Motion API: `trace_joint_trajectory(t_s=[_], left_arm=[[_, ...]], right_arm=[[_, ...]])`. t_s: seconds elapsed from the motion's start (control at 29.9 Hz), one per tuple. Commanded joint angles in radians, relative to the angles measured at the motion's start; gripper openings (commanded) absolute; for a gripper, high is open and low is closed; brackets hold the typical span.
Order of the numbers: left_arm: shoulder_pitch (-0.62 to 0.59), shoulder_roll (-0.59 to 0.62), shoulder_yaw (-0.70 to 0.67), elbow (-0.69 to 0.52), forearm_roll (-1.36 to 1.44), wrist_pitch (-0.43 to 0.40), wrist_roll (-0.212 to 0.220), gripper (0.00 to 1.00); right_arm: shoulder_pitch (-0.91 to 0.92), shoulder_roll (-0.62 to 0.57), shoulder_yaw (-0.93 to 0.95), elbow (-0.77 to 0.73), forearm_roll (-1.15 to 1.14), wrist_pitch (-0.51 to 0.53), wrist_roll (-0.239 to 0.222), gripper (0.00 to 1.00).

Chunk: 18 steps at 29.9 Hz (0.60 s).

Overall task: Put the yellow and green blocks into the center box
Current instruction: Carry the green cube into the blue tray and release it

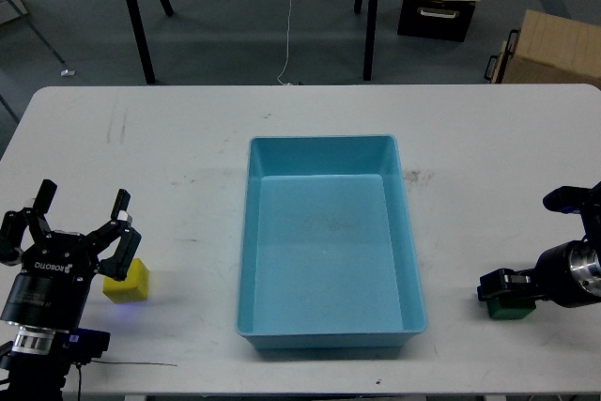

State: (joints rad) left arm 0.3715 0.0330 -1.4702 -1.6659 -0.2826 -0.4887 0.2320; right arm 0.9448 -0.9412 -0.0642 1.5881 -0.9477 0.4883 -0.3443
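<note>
Near the left edge, the left gripper point(83, 223) hangs with fingers spread wide, the yellow block point(128, 281) just right of it on the table point(188, 138), so a grasp looks unmade. Over on the right, the right gripper point(498, 285) sits against the green block point(512, 308); whether it clamps it, I cannot tell. Between them, the tray point(329, 149) waits empty, reachable from either side.

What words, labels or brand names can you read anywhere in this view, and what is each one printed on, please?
"ROBOTIQ": white letters on the black body of the left gripper, beside the yellow block.
Nothing else is readable: the blue tray, the white table, the brown carton and the right gripper at the green block show no legible text.
</note>
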Motion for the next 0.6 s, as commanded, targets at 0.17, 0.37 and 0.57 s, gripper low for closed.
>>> trace_joint_trajectory(t_s=[0.17, 0.37, 0.57], left_arm=[[0.000, -0.001, 0.002, 0.000, 0.000, 0.000, 0.000, 1.00], [0.000, -0.005, 0.002, 0.000, 0.017, 0.000, -0.002, 1.00], [0.003, -0.012, 0.002, 0.000, 0.025, 0.000, -0.003, 1.00]], right_arm=[[0.181, -0.022, 0.007, 0.073, 0.096, -0.007, -0.004, 0.00], [0.517, 0.198, -0.040, 0.015, 0.369, -0.010, -0.021, 0.00], [0.575, 0.474, -0.134, -0.137, 0.376, -0.040, -0.022, 0.00]])
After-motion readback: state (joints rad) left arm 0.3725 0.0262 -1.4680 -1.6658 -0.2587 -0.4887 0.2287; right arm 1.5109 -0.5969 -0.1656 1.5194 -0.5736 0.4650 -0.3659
